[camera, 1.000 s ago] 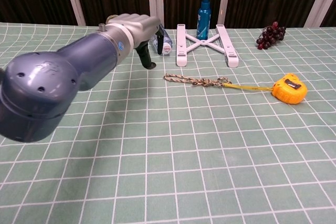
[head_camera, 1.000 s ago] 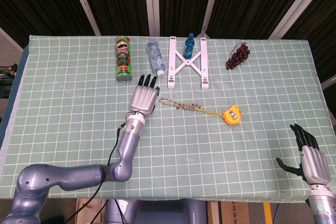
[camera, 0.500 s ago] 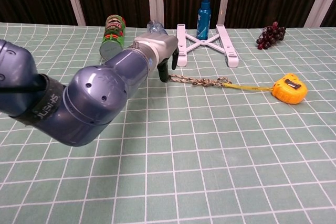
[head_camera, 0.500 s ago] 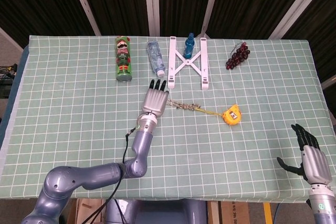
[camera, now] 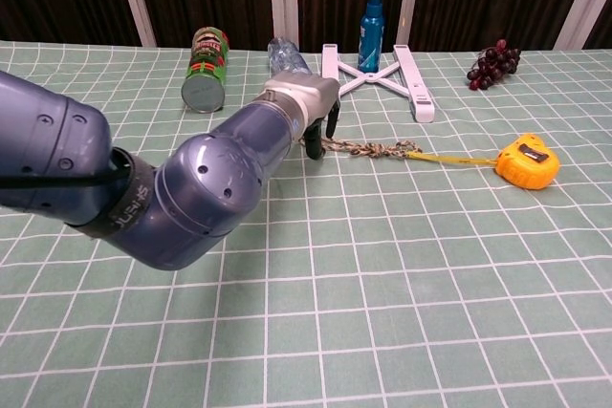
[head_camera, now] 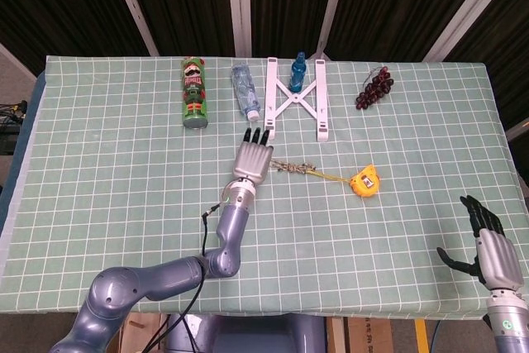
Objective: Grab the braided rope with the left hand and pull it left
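Note:
The braided rope [head_camera: 296, 169] [camera: 368, 149] lies flat on the green checked table, running from mid-table right toward a yellow tape measure [head_camera: 363, 181] [camera: 526, 161]. My left hand [head_camera: 253, 157] [camera: 312, 107] hovers over the rope's left end with its fingers extended and pointing down and away, hiding that end. Nothing is held in it. My right hand [head_camera: 488, 247] hovers high at the table's near right corner, fingers spread and holding nothing.
Along the far edge stand a nutcracker-printed can [head_camera: 193, 93], a lying clear bottle [head_camera: 245, 88], a white folding stand [head_camera: 296, 98], a blue spray bottle [head_camera: 298, 68] and dark grapes [head_camera: 374, 88]. My left forearm [camera: 182, 188] fills the chest view's left.
My left hand has travelled right from beside the can to directly over the rope's left end. The rope, the tape measure and my right hand have stayed put.

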Robot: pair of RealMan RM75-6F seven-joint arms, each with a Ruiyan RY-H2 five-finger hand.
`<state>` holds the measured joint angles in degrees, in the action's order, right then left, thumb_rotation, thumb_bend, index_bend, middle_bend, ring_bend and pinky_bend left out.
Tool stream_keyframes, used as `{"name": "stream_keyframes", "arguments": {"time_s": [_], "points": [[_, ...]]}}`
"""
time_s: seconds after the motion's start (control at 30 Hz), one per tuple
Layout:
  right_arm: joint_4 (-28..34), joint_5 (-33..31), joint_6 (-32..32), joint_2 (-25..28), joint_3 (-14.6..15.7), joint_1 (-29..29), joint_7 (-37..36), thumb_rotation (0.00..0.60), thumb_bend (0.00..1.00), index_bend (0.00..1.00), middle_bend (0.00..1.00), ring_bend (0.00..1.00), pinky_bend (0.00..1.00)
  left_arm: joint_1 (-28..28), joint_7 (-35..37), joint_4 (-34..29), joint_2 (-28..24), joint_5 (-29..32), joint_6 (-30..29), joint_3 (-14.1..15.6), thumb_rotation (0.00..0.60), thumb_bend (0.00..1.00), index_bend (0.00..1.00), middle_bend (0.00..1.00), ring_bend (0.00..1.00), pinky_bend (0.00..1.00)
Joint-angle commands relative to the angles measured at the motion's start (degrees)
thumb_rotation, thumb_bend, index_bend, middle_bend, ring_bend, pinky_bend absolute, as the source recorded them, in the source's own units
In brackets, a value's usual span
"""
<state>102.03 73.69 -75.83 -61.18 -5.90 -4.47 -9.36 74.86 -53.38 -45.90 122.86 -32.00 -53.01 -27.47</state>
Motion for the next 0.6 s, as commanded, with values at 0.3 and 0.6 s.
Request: {"name": "stream_keyframes", "arguments": {"time_s": [0.3,0.6], "points": [[0.16,-0.26,0.02,0.15,-0.1,0.06,-0.16,0.6,0.27,0.0,0.0,0.0,0.0,1.25,0.77,4.25,2.03,-0.15,2.25,-0.67,0.6,0.46,0.45,0.04,0.0,0.0],[0.24,-0.26,-0.04,0.22,-0.12,0.1,-0.18,0.6,0.27,0.0,0.0,0.0,0.0,0.91,1.62,5.31,2.64,-1.03,2.52,-0.56,0.6,0.46,0.48,0.05,0.0,0.0]]}}
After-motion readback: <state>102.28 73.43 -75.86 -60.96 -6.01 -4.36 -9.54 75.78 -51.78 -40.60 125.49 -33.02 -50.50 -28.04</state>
